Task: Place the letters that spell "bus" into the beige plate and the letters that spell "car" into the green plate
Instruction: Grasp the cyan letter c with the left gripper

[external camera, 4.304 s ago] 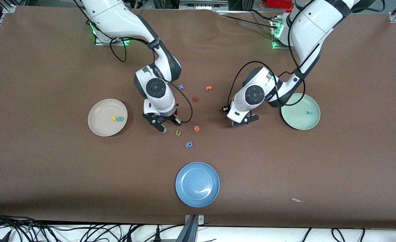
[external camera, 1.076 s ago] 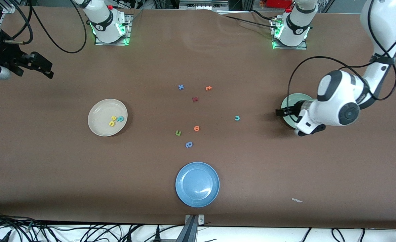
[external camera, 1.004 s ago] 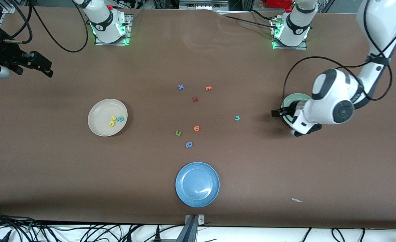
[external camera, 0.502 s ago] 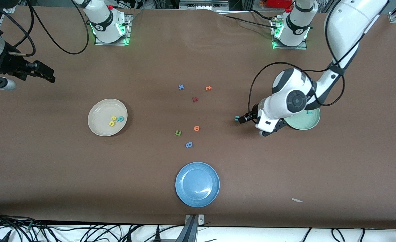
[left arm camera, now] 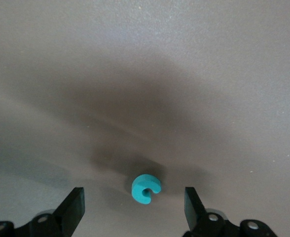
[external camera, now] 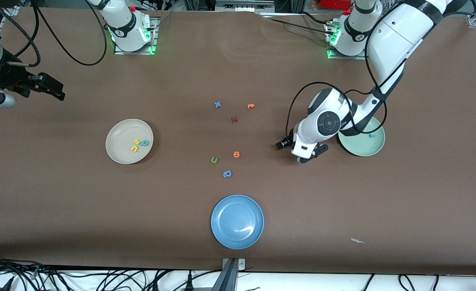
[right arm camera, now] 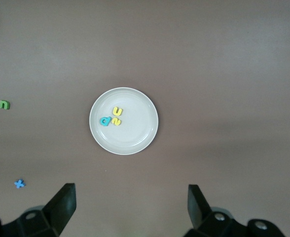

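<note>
Front view: the left tool is now sitting low beside the green plate, having swung in from over that plate a second ago; the teal "c" is hidden under it. The beige plate is carrying the "bus" letters.

Left wrist view: the teal "c" is lying flat on the worktop between the wide-set fingers, untouched; a pickup looks imminent.

Right wrist view: the right tool is waiting wide open, high above the beige plate.

L gripper fingers wide apart | teal "c" btwn them, on table
</note>
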Controlling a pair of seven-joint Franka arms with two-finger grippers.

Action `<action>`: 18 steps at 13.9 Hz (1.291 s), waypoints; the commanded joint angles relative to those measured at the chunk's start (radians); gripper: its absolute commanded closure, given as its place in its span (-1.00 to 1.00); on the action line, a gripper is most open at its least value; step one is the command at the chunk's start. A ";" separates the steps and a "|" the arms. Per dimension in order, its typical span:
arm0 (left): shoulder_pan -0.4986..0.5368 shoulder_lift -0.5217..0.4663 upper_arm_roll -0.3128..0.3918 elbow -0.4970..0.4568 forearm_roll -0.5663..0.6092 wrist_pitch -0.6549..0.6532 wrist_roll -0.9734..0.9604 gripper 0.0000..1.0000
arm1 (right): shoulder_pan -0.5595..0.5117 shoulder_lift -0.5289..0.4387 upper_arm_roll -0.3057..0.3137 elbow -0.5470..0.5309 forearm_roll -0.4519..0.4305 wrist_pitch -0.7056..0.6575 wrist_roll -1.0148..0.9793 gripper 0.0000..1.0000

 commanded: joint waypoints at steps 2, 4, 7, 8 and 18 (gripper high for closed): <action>-0.027 0.014 0.021 0.016 0.034 0.011 -0.035 -0.63 | -0.010 0.000 0.004 0.013 -0.002 -0.001 -0.019 -1.00; -0.033 0.014 0.021 0.014 0.034 0.011 -0.035 -0.43 | -0.009 -0.001 0.007 0.013 -0.006 -0.001 -0.015 -1.00; -0.047 0.015 0.029 0.014 0.034 0.011 -0.035 -0.22 | -0.009 -0.003 0.007 0.012 -0.008 0.017 -0.016 -1.00; -0.054 0.015 0.030 0.014 0.034 0.011 -0.035 -0.20 | -0.009 -0.003 0.007 0.012 -0.009 0.017 -0.018 -1.00; -0.100 0.014 0.081 0.032 0.035 0.007 -0.035 0.23 | -0.009 -0.003 0.007 0.012 -0.006 0.009 -0.018 -1.00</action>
